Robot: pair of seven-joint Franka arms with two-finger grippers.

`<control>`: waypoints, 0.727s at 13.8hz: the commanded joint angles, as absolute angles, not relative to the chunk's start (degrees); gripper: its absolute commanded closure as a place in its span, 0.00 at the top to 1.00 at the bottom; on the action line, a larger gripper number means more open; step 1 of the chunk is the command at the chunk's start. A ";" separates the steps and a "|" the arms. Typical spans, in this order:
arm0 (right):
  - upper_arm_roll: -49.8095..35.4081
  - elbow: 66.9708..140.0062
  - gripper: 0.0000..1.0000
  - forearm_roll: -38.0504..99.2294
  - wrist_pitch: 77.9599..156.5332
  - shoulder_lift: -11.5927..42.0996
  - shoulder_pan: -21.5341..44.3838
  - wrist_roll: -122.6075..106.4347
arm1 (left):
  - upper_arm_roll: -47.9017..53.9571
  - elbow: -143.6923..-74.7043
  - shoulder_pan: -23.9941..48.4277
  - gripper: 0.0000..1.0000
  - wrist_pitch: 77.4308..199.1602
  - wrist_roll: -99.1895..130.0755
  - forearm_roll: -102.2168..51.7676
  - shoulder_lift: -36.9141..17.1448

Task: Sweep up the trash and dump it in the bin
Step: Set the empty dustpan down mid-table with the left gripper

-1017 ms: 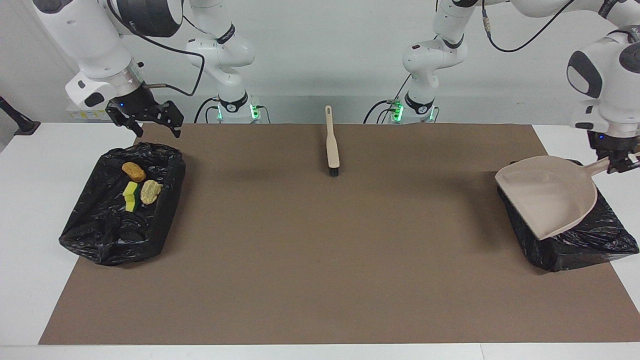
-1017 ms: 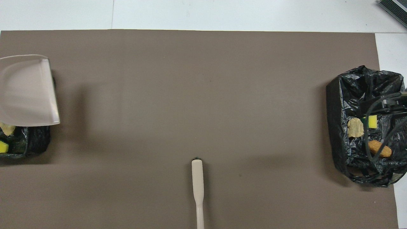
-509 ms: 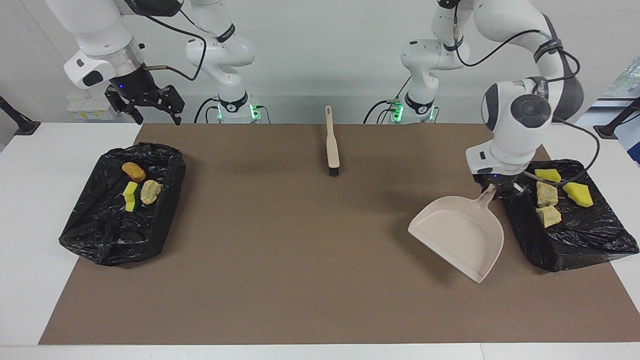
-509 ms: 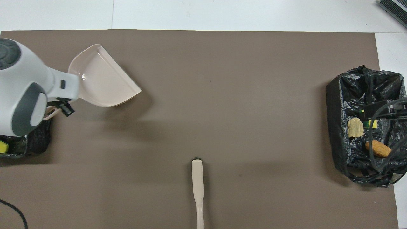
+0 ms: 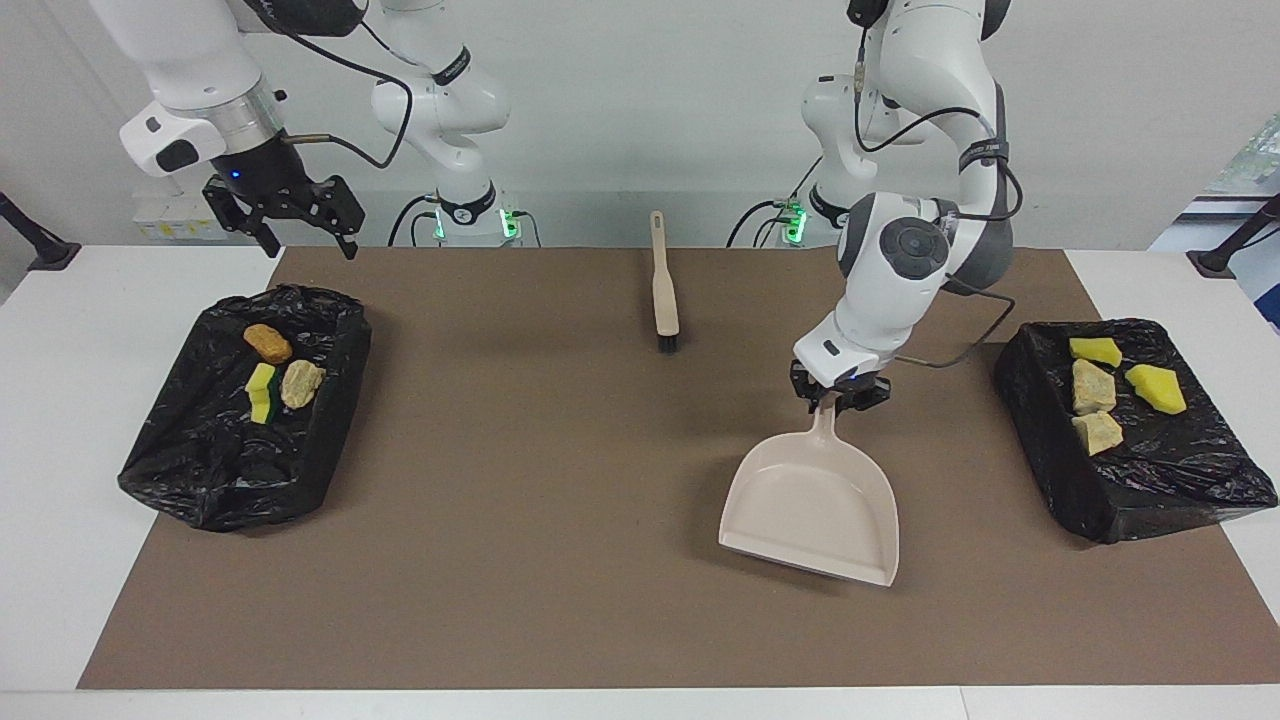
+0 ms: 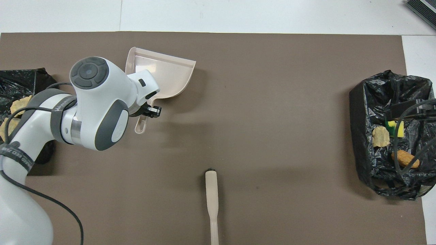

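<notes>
Brown matting [image 5: 560, 520] covers the counter, and I see no trash left on it. Four pieces [image 5: 1095, 390] lie in the bin [image 5: 1150, 480] at the left arm's end, three [image 5: 275, 375] in the bin [image 5: 230, 470] at the right arm's end. My left gripper [image 5: 838, 393] has its fingers clenched on the empty dustpan [image 5: 815, 505] handle over the mat; I judge only setting it down remains. My right gripper [image 5: 295, 225], fingers released, waits above its bin. Nearer the robots, the brush [image 5: 663, 290] lies untouched.

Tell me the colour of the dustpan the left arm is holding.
Pale beige, plain with no pattern. The dustpan shows best in the facing view.
</notes>
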State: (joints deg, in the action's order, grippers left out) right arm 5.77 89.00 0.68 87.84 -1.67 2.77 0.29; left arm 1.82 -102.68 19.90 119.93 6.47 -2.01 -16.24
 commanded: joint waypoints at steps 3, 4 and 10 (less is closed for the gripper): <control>5.45 89.73 1.00 -0.09 88.33 -2.28 2.55 1.41 | 0.70 -99.24 28.11 0.00 122.26 13.34 -3.78 -19.15; 5.36 89.65 1.00 0.52 88.42 -2.29 2.64 1.41 | 0.70 -98.36 28.39 0.00 122.43 14.93 -3.78 -19.60; 5.36 89.65 1.00 0.70 88.24 -2.29 2.72 1.41 | 0.70 -95.01 30.85 0.00 120.59 22.66 -3.60 -23.81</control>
